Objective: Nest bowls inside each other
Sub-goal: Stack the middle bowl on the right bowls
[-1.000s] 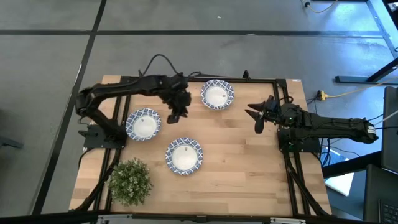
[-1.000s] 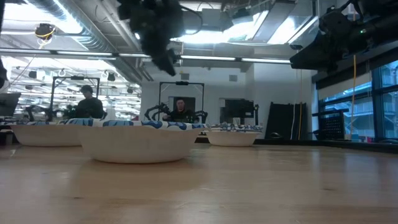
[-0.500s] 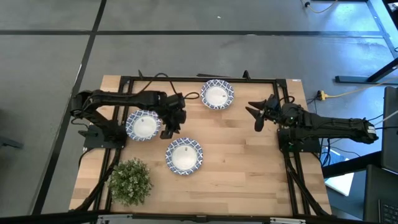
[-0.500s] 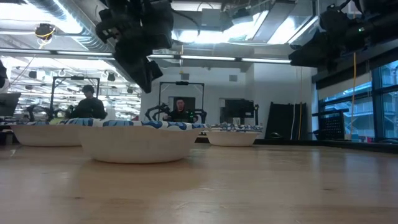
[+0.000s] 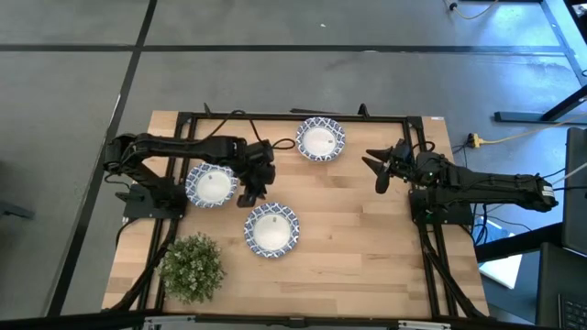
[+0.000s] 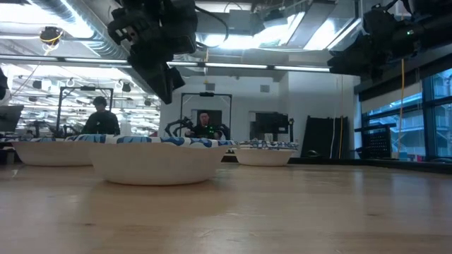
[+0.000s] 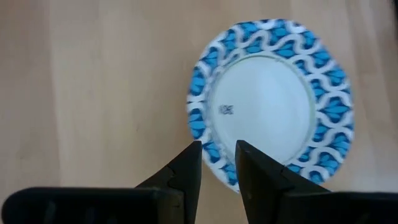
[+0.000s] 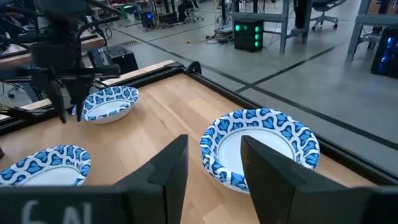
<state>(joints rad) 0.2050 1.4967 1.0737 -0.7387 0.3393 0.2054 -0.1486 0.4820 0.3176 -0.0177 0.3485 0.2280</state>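
High view: three bowls lie apart on my bench (image 5: 358, 229), none nested yet.
Far bowl (image 5: 320, 139): by the bench's far edge, nearest my right claw.
Left bowl (image 5: 212, 184): on my left side, just beside my left claw.
Near bowl (image 5: 271, 229): toward the middle of the bench, nearer the front edge.
Left claw (image 5: 248, 195): raised above the bench between the left bowl and the near bowl, tips pointing down; its fingers (image 7: 186, 171) stand a narrow gap apart, grasping nothing, over the edge of a bowl's patterned rim.
Right claw (image 5: 376, 171): waiting at the right side of the bench, spread and empty, pointed toward the far bowl.
Plant (image 5: 193, 267): green and leafy, on the front left corner, well apart from the bowls.
In the way: nothing lies between the bowls; only bare wood.
Frame (image 5: 275, 117): black rails run round the bench edges.
Writing: a small dark mark sits inside the bowl under my left claw, too blurred to read.
Room behind: people sit at desks far off in the low view.
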